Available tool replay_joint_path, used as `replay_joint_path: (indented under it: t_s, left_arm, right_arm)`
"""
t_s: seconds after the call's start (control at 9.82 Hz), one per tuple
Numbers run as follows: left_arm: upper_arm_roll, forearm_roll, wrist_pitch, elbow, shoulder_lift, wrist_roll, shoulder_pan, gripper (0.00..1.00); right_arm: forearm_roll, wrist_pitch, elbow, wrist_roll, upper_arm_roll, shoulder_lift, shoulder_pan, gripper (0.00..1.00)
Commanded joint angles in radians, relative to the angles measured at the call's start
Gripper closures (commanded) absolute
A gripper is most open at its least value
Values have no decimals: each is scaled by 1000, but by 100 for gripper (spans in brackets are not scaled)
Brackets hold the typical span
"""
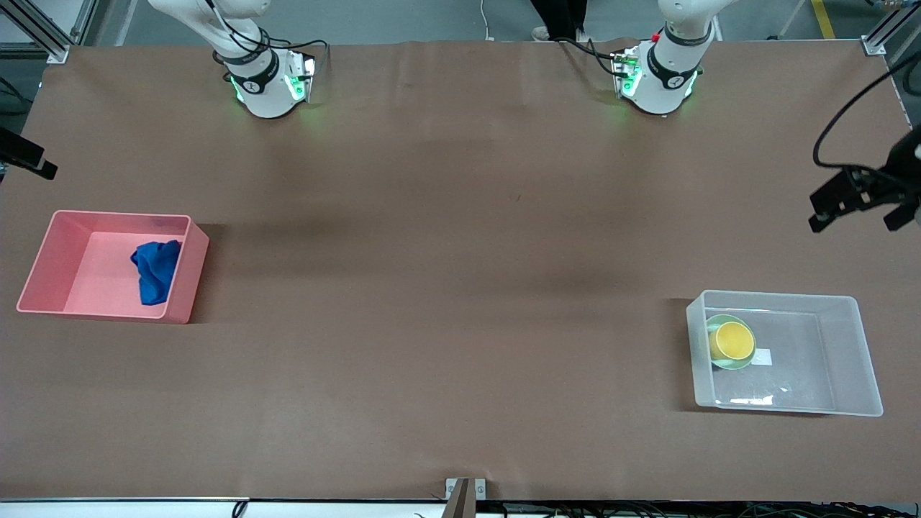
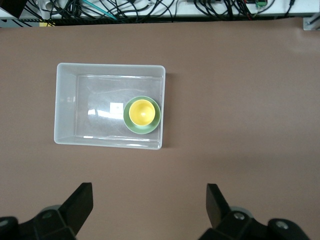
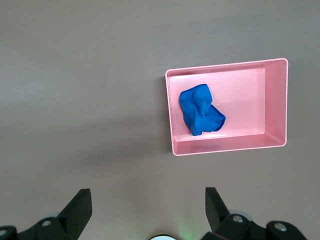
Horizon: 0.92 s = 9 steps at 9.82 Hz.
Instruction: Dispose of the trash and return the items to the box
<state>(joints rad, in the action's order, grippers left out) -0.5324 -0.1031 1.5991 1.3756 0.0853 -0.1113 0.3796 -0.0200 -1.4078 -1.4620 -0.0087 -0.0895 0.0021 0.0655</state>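
**Both bins loaded, my arms lifted away**

Front view: I see a wide brown tabletop (image 1: pixel 460 324). Toward the right arm's end sits a pink bin (image 1: pixel 43 262) with the blue wad of trash (image 1: pixel 156 271) lying inside it, against the wall nearest the table's middle. Toward the left arm's end sits the clear box (image 1: pixel 860 360); inside, the yellow cup (image 1: pixel 732 341) stands in the mint-green bowl (image 1: pixel 723 362), close to the wall nearest the table's middle. My left end effector (image 1: pixel 860 205) hangs over the tabletop edge, above bare surface, holding nothing.

Left wrist view: my left end effector (image 2: pixel 149 200) is spread wide and released, with the box (image 2: pixel 66 105) below, the cup (image 2: pixel 142 111) nested in the bowl (image 2: pixel 135 125).

Right wrist view: my right end effector (image 3: pixel 148 200) is likewise spread and empty, over bare tabletop beside the pink bin (image 3: pixel 276 105) holding the trash (image 3: pixel 200 109).
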Motion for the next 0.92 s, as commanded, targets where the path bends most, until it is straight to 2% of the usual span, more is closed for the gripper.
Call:
replay_joint_path:
  t_s: [0.0,0.2,0.41,0.51,0.81]
  left_arm:
    - [229,84,-51,112,-83,30,-205,0]
    - [337,100,-54,205,-154,30,-301,0]
    - [368,147,-53,289,-220,12,-323,0]
    - [367,140,-56,278,-220,15,-321,0]
    - [368,123,-105,165,-153,24,-311,0]
  right_arm:
    - [0,1,-9,-11,1,-11,2,0]
    - [-1,1,-9,-11,1,-11,2,0]
    - [0,3,-9,-11,1,-11,2,0]
    - [-1,3,-9,-11,1,-11,2,0]
    - [0,3,-9,-11,1,-11,4,0]
